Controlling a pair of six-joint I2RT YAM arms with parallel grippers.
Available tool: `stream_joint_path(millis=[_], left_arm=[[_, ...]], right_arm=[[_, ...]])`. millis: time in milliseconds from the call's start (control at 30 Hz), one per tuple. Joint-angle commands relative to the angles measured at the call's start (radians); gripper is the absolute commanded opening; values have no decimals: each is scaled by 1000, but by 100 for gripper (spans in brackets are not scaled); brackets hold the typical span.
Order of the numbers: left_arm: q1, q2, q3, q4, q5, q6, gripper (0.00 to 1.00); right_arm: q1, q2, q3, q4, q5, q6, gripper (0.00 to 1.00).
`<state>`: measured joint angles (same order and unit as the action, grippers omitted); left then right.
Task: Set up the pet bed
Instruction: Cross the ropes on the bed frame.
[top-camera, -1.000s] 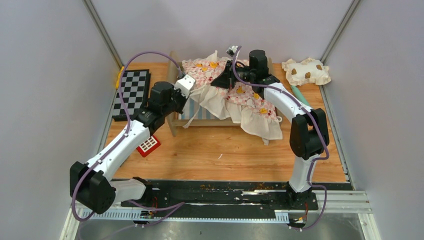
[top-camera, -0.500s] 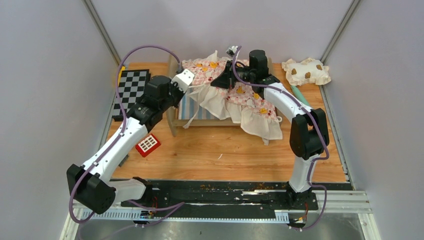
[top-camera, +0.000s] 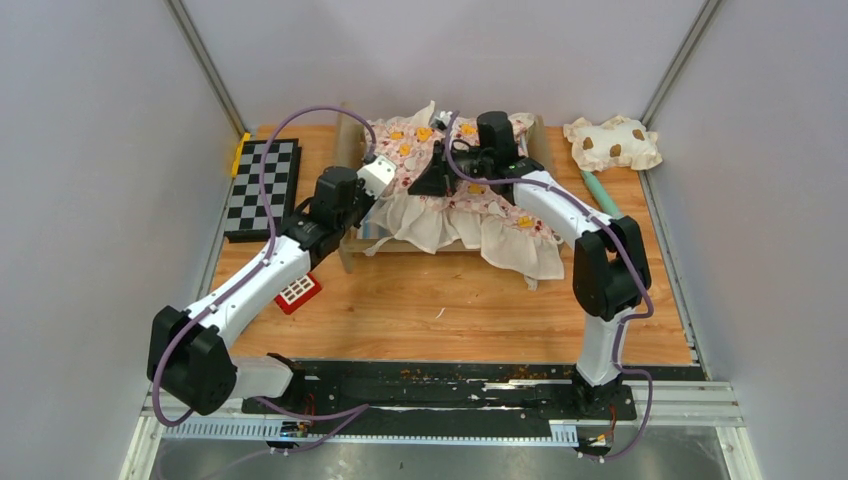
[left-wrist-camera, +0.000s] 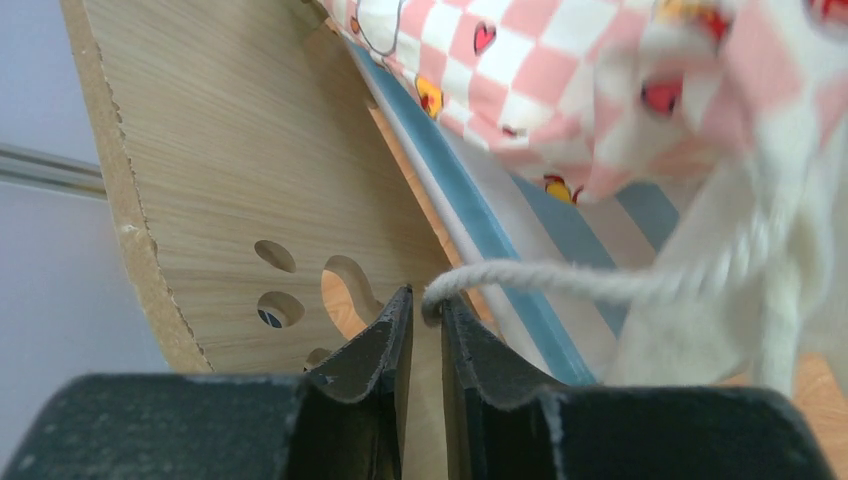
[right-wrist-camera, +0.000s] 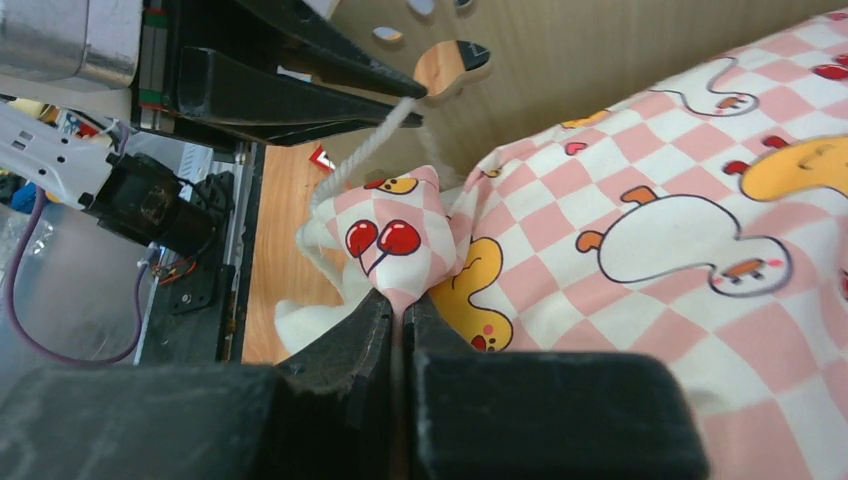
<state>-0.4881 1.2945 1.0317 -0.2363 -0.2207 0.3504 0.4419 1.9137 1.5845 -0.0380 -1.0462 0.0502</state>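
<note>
The pet bed (top-camera: 346, 135) stood at the far middle of the desk (top-camera: 450, 320), its headboard (left-wrist-camera: 230, 180) at my left and its back close to the rear wall, so there was little room behind it. The near half of the desk lay bare wood right across, and that was where I had space to move. Grey side walls (top-camera: 100, 220) ran along both desk edges. A checkerboard (top-camera: 262, 185) lay against the left edge and a small red tile (top-camera: 297, 291) sat near my left forearm. The spotted pillow (top-camera: 612, 142) lay in the far right corner, well apart from the bed, with a teal stick (top-camera: 598, 190) just in front of it. My left gripper (left-wrist-camera: 425, 300) was beside the headboard, above the striped base (left-wrist-camera: 575, 225). Its jaws were only a slit apart, and the end of a white cord (left-wrist-camera: 560, 282) sat caught between the tips, running slack to the cushion. My right gripper (right-wrist-camera: 400, 300) was over the middle of the bed with its jaws pressed together on a raised pinch of the pink checkered cushion (top-camera: 500, 215). The cushion lay bunched and crooked in the bed, covering most of the base. Its ruffled hem hung over the near rail, and its right corner spilled out onto the desk.
</note>
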Motion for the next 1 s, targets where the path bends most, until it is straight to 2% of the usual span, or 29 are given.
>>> stream_joint_path(millis=[0,167,300,467,667,833,967], left_arm=[[-3,-1,-25,93,-78,-7,25],[-3,-2,-47,110,-111,-28,34],[-3,0,-45,107,-129,-59,38],[-3,-23,-65,111,-126,-115,49],[-3,-59,-104,127,-141,-169,53],[-3,-75,-126,149,-185,-194,50],[-3,-101,-132,170,-196,-242,50]], right_arm=[[33,16,6,-44,-5,-83,2],[33,8,-12,-21,-13,-66,1],[33,2,-3,-22,-14,-62,1],[33,5,29,-51,17,-69,1],[33,8,33,-49,16,-63,1],[32,7,34,-39,9,-56,1],[35,21,44,10,-12,15,1]])
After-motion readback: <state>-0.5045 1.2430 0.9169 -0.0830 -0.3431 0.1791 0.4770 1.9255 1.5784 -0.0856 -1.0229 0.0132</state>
